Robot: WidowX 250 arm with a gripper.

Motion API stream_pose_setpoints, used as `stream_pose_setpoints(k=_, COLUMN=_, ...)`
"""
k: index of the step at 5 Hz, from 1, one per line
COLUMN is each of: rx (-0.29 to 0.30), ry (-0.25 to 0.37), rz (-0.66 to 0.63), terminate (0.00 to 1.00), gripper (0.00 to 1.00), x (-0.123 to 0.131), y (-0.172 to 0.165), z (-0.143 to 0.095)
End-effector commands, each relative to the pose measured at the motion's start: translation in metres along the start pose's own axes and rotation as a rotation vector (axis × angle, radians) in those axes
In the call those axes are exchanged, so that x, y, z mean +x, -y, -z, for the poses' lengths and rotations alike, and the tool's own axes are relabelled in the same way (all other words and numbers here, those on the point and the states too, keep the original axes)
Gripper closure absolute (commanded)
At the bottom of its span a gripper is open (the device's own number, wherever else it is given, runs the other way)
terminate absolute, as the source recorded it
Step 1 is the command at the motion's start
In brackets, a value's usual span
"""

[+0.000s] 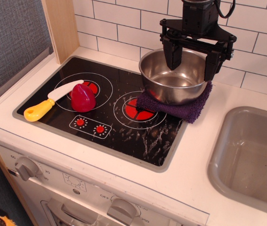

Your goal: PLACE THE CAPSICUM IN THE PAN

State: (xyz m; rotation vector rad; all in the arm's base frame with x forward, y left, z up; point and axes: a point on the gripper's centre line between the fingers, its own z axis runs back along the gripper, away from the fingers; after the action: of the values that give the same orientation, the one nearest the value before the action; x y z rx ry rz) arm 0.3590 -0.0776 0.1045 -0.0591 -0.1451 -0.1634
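Observation:
The red capsicum (83, 98) lies on the left burner ring of the black toy stove top (124, 134), beside the knife. The shiny steel pan (171, 82) stands empty on a purple cloth (185, 110) at the stove's back right. My black gripper (192, 63) hangs over the pan with its two fingers spread wide, one finger (174, 56) above the bowl's inside and the other at its right rim. It is open and empty, far to the right of the capsicum.
A white toy knife with a yellow handle (48, 104) lies left of the capsicum. A grey sink basin (251, 160) is at the right, with a faucet piece at the edge. A wooden post (60, 28) stands at the back left. Oven knobs line the front.

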Motion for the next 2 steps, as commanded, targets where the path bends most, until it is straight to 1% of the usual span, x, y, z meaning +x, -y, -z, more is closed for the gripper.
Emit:
stream_pose_setpoints(k=1, rx=0.000, ry=0.000, rz=0.000, terminate=0.00, gripper=0.00, x=0.000, y=0.000, z=0.000)
stream_pose_setpoints(k=2, rx=0.016, ry=-0.004, rz=-0.046, terminate=0.00, gripper=0.00, x=-0.009, y=-0.022, z=-0.004)
